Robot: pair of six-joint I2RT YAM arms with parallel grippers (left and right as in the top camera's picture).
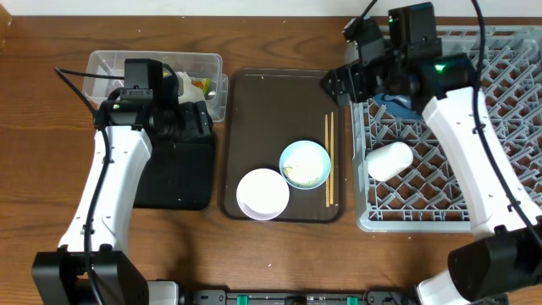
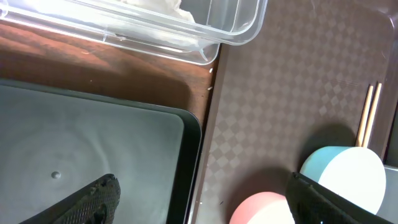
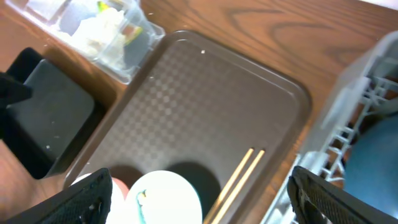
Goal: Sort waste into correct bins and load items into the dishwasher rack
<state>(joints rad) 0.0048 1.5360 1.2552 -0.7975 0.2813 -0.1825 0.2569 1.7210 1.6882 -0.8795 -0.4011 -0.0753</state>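
My left gripper (image 1: 197, 120) (image 2: 205, 208) hangs open over the right edge of the black tray (image 1: 174, 169) (image 2: 93, 143), holding nothing. Behind it, the clear tub (image 1: 110, 63) (image 2: 236, 31) holds a crumpled napkin (image 1: 182, 85) (image 3: 99, 28) and a yellow wrapper (image 1: 201, 85). My right gripper (image 1: 337, 85) (image 3: 205, 199) is open and empty above the brown tray's far right corner. On that tray lie the light-blue bowl (image 1: 305, 163) (image 3: 165, 199), white bowl (image 1: 262, 193) and chopsticks (image 1: 329, 161) (image 3: 239, 177). The dishwasher rack (image 1: 457, 195) (image 3: 367, 106) holds a dark-blue plate (image 1: 394, 103) and a pale cup (image 1: 389, 159).
The brown serving tray (image 1: 271, 102) (image 2: 280, 93) (image 3: 186, 93) sits between the black tray and the rack on a wooden table (image 1: 51, 169). The right arm reaches across the rack's left side. The rack's raised grey wall borders the tray's right edge.
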